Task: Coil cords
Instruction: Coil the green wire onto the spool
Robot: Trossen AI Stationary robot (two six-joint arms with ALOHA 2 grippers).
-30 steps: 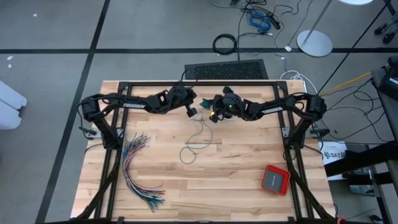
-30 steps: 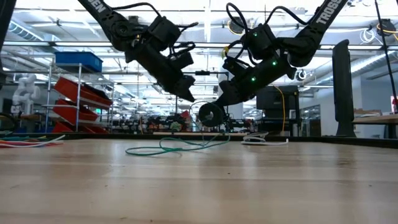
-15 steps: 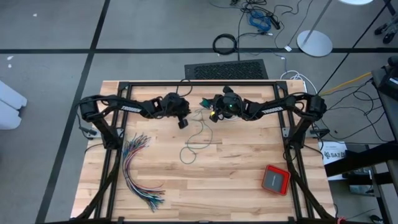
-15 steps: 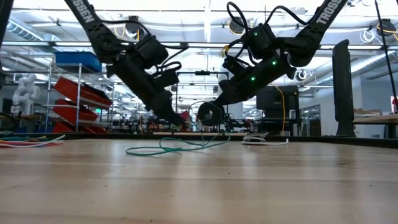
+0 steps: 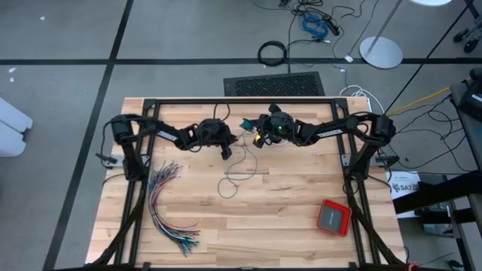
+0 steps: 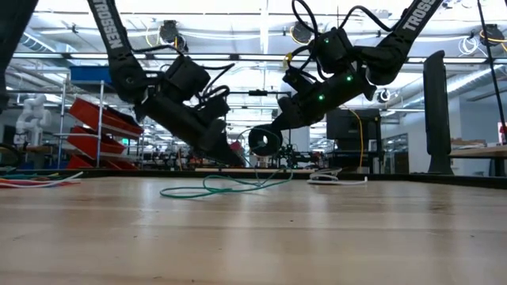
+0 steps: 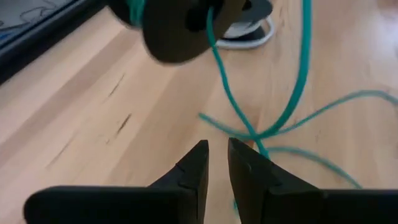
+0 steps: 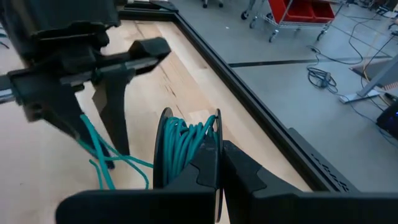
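Note:
A small black spool point(image 8: 186, 149) with teal cord wound on it hangs above the table's far middle, and my right gripper point(image 8: 219, 163) is shut on it. From the spool point(image 6: 264, 141) the teal cord point(image 6: 222, 188) runs down and lies in loose loops on the wood point(image 5: 239, 169). My left gripper point(image 7: 217, 154) is low over these loops, tipped down, its fingers a narrow gap apart with nothing between them. The white cord lies coiled on the table beyond the spool. My right gripper pinches the rim of one flange of the spool point(image 8: 217, 134) between its two fingers, which slant down from the table's right. The spool hangs clear of the table with its flanges upright. My left gripper has the teal strand point(image 7: 258, 144) close beside one finger; whether they touch I cannot tell.
A fanned bundle of many-coloured wires point(image 5: 169, 207) lies at the near left. A red and grey box point(image 5: 334, 217) sits at the near right. A black mat point(image 5: 275, 84) lies past the far edge. Bare wood lies between the loops and the near edge.
My left gripper has come down from beside the spool toward the table and a little toward its near edge, tipping nearer to level, and now hangs low over the teal loops. The spool and the loops have stayed where they were.

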